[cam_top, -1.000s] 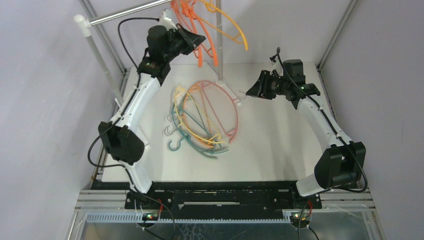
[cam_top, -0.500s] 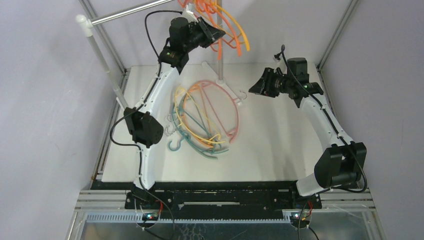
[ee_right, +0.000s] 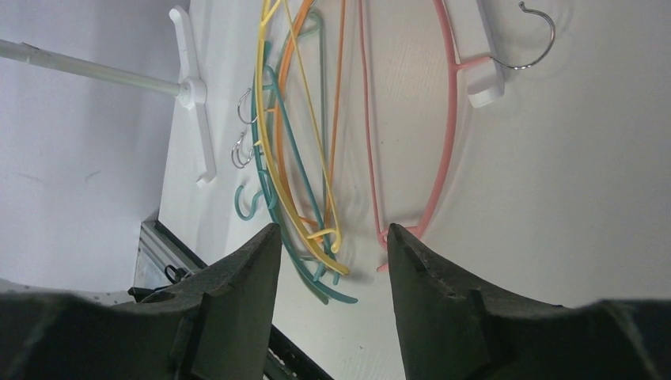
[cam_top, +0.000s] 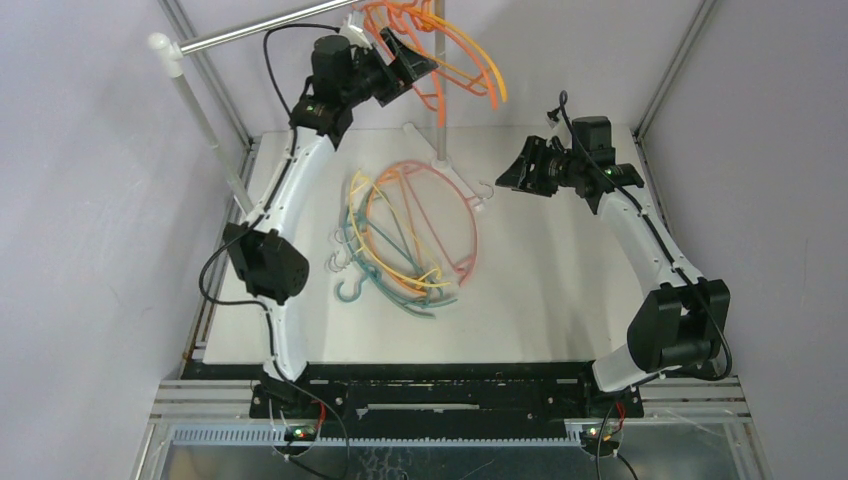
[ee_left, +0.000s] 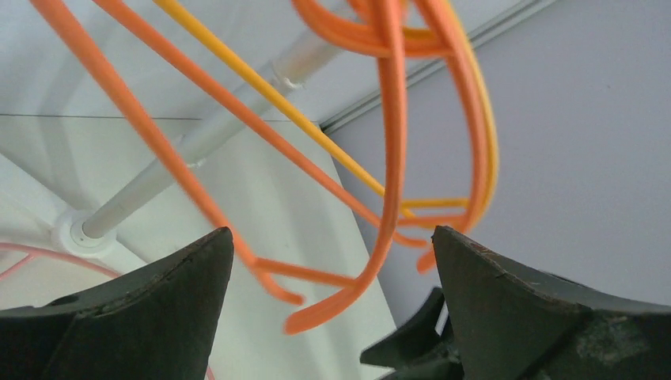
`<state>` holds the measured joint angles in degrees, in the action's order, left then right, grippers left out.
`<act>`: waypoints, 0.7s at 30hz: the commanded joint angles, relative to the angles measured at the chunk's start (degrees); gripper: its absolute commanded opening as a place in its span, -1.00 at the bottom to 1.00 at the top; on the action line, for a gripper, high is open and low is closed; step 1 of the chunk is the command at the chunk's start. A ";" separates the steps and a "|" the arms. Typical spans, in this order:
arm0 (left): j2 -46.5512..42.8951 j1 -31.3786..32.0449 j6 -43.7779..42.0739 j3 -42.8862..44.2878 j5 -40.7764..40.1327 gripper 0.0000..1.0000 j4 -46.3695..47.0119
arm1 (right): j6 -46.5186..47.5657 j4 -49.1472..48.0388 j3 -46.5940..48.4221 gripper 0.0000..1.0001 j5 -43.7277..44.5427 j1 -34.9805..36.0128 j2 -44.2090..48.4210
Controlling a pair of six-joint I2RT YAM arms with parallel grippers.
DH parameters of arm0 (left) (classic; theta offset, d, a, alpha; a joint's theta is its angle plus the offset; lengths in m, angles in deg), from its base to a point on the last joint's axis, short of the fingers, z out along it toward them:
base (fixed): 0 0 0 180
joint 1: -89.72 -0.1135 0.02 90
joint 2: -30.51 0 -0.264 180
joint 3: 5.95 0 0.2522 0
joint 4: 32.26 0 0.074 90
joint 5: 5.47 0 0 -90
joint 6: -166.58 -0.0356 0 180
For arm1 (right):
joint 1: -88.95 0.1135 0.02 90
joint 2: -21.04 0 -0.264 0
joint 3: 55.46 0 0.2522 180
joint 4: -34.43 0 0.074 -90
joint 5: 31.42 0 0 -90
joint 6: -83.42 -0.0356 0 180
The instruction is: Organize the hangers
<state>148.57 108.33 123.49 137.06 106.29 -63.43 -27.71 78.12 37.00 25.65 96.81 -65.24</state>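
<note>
The left gripper (ee_left: 331, 237) has its jaws spread wide. A bundle of orange hangers (ee_left: 393, 142) dangles in the gap ahead of them, and neither finger pinches or visibly presses a strand. Those hangers and a yellow one (ee_left: 261, 83) hang up at the rail (cam_top: 260, 28), so this looks like the close of a hanging step. The right gripper (ee_right: 332, 229) is partly open and holds nothing. It hovers above the table (ee_right: 570, 198), to the right of the loose pile of hangers (cam_top: 418, 284) lying there in teal, yellow, orange and pink. The pink hanger (ee_right: 455, 119) lies at the pile's edge, just ahead of the fingers. The next move probably calls for the left arm to back away without snagging the hung set. The right arm would then need to descend and pick a single strand from the tangle.
</note>
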 commanded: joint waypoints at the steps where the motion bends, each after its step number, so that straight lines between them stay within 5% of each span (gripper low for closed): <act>1: -10.46 -0.49 -3.14 -5.66 3.46 0.99 2.26 | 0.64 -0.48 1.48 0.21 1.88 0.02 1.55; 10: -24.21 -1.98 -5.04 -22.89 5.17 0.99 4.43 | 4.69 3.12 -0.03 0.24 8.15 4.37 5.20; 21: -37.93 -4.98 -14.48 -53.52 -4.75 0.99 0.61 | 20.67 9.69 -3.19 0.23 23.26 29.00 9.60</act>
<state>115.31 104.35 113.96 91.23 105.59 -61.79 -13.37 86.95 34.07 42.98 119.91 -57.35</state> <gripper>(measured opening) 0.996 0.618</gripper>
